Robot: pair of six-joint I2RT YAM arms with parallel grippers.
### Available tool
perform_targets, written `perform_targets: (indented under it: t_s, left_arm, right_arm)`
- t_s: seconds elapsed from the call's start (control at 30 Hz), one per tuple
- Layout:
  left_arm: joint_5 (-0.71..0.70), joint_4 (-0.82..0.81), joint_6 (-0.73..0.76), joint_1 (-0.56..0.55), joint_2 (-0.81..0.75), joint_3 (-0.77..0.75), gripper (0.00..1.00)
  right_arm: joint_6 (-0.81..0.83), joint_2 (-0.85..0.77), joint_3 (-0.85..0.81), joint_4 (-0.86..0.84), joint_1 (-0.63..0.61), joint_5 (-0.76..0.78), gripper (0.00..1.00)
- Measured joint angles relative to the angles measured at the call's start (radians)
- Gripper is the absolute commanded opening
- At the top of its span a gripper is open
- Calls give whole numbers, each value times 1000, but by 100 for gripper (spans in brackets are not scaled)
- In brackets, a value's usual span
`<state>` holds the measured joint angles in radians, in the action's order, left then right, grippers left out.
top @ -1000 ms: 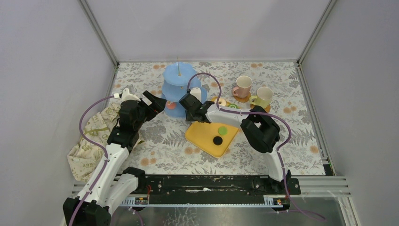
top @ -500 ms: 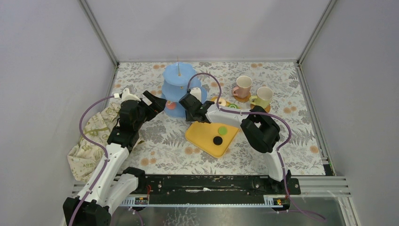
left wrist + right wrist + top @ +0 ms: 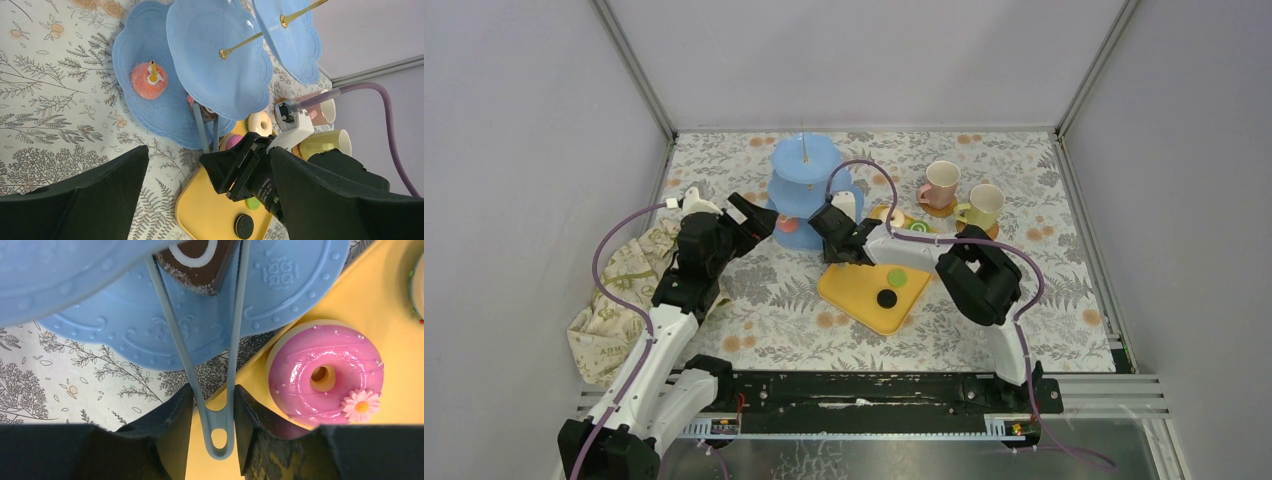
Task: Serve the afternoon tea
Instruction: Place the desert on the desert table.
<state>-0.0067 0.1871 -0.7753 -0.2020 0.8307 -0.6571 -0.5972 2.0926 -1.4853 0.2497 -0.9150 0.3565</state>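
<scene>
Two sweets, a green pastry (image 3: 896, 276) and a black biscuit (image 3: 886, 298), lie on the yellow tray (image 3: 849, 285). Just beyond, the right gripper (image 3: 212, 405), fingers clamped on blue tongs (image 3: 232, 340), has eased back toward the tray. The tong tips flank a brown cake slice (image 3: 195, 265) on the stand's (image 3: 285, 285) bottom tier, probably delivered. The left gripper (image 3: 729, 218) hovers beside the stand, fingers wide apart.

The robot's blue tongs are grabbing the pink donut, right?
Not quite. The blue tongs in the right fingers are around a brown cake slice on the blue stand, not the pink donut, which lies beside them on the yellow tray. The right wrist view shows it.
</scene>
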Motion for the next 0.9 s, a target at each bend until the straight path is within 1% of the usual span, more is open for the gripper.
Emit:
perform_targets:
  t_s: [0.9]
  left_arm:
    - [1,0,0,0,2,0,100]
  right_arm:
    - [-2,-91,65,4,0,2,41]
